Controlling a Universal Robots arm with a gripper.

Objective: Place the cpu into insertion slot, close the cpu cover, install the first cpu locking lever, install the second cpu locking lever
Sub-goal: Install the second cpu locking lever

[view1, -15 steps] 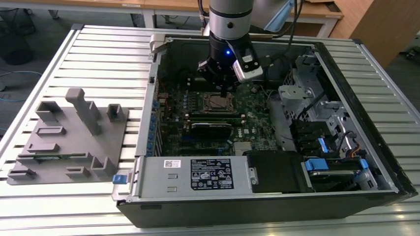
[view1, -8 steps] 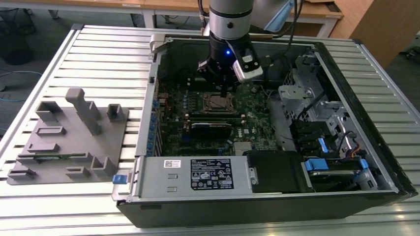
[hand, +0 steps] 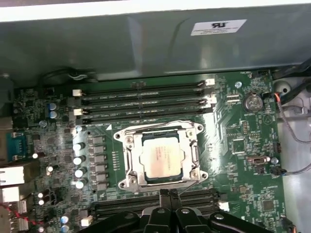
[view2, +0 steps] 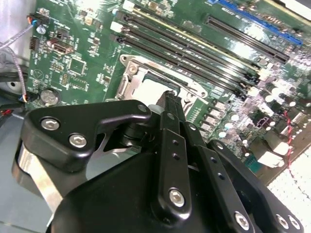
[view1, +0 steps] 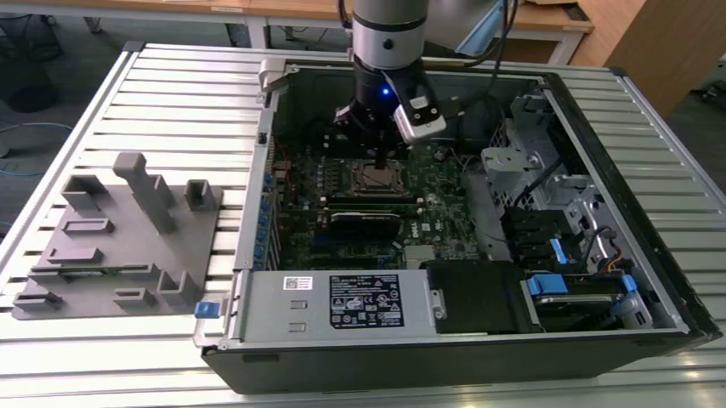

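Gripper (hand: 168, 195) fingers are pressed together at the tip, nothing visible between them. It hangs tip-down inside the open PC case (view1: 477, 357), just off one edge of the insertion slot (view1: 377, 178).

In the exterior view the slot lies at approx 6 o'clock from the gripper (view1: 380, 157), right beside it. Whether the tip touches the board can't be told.

Cpu (hand: 160, 158) sits flat in the slot, silver-grey top up, square to the frame. Cpu cover (hand: 160, 130) looks folded down around it, w/ the chip showing thru the cut-out centre.

A thin metal rod (hand: 190, 186), prob. a locking lever, leaves the frame corner nearest the gripper. It slants toward the tip at an angle to that edge. Contact betw. rod and fingers isn't clear. In the second wrist view the gripper (view2: 170, 97) tip comes in over the same frame edge.

Judgement: cpu placed, cover down, work now at the lever on the gripper's side of the slot. Key relation: the rod runs roughly across the line from gripper to cpu, so the tip meets it side-on, not end-on.

Motherboard (hand: 243, 165) has long black memory slots (hand: 141, 97) on the cpu's far side from the gripper. In the exterior view a grey power supply (view1: 340, 302) lies at 6 o'clock of the slot, well apart. The case rests on a ribbed surface (view1: 170, 76).
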